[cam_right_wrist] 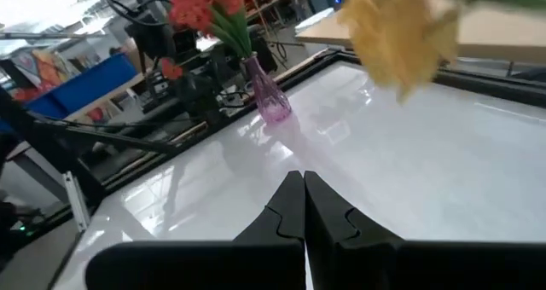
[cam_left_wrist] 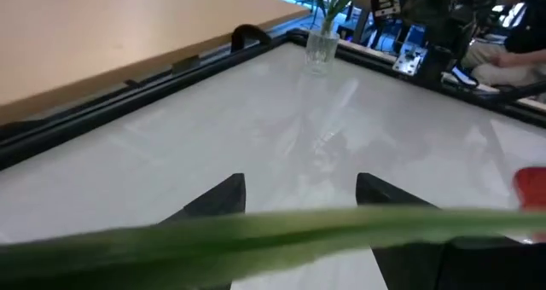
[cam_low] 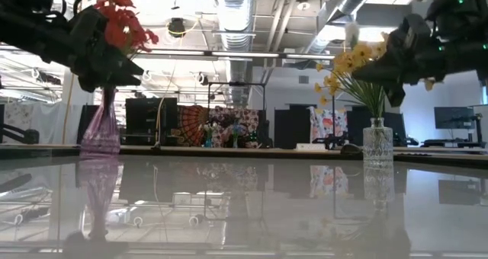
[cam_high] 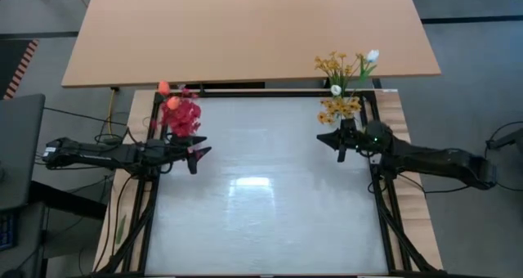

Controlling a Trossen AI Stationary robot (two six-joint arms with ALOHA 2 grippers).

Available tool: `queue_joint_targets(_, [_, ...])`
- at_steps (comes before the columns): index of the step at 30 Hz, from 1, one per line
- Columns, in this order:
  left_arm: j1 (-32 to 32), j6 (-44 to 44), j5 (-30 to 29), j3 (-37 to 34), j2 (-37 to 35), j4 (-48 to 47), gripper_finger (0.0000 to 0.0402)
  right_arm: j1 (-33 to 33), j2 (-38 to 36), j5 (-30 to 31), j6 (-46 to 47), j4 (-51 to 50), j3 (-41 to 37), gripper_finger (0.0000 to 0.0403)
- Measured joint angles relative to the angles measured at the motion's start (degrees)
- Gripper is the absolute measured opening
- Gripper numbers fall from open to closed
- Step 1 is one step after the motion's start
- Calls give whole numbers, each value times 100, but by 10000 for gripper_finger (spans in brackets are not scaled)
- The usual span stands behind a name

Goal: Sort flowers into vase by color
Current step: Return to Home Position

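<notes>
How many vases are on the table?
2. A pink vase holding red flowers stands at the back left of the table; a clear vase holding yellow and white flowers stands back right. None seems hidden.

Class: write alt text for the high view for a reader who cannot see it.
From above: a white table with the left gripper beside red flowers on one side, the right gripper beside yellow and white flowers on the other.
</notes>
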Motion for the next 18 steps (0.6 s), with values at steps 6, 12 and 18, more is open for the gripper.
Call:
queue_joint_targets(6, [1, 62, -147, -210, 4, 4, 212, -4, 3, 7, 5, 462, -436, 20])
queue_joint_targets(12, [91, 316, -608, -211, -4, -29, 212, -47, -19, 0, -151, 561, -638, 20])
queue_joint_targets(18, [127, 228, -508, -211, 0, -766, 212, -199, -158, -77, -595, 513, -640, 20])
